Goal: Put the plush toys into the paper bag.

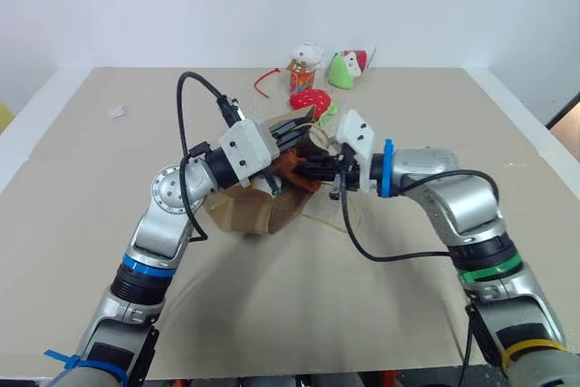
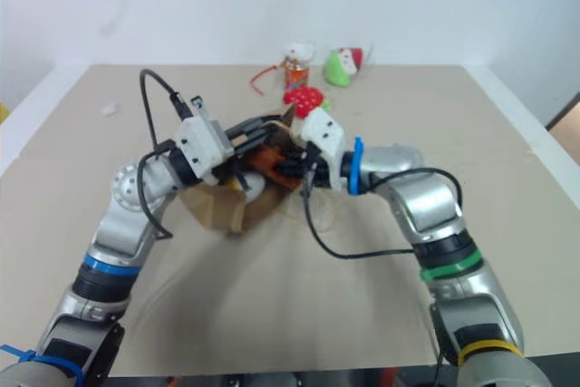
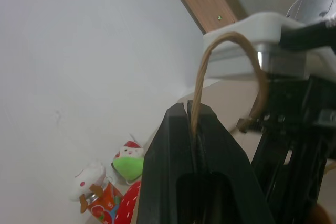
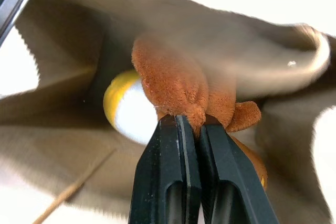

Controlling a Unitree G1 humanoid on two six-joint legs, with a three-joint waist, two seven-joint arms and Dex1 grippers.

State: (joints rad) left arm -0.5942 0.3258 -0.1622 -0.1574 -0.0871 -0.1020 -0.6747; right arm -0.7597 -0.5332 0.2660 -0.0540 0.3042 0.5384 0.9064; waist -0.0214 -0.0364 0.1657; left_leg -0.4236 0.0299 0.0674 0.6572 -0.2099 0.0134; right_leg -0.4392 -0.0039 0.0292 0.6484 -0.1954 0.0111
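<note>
Holding the bag up by one tan twisted-cord handle, our left gripper has its black fingers pinched tight on the cord, which loops above the fingertips. We see the plain brown kraft paper bag near the middle of the beige table, tilted with its mouth toward our right arm. Our right gripper is clamped on the brown plush animal, gripping a fold of its orange-brown fur right at the bag's mouth; the toy seems to be partly inside, though the paper's edge is blurred there. Just behind it, inside the bag, lies the yellow egg-shaped chick plush, its pale belly showing. Beyond the bag, near the table's far edge, sit a red strawberry plush, a green plush figure and a white plush figure
</note>
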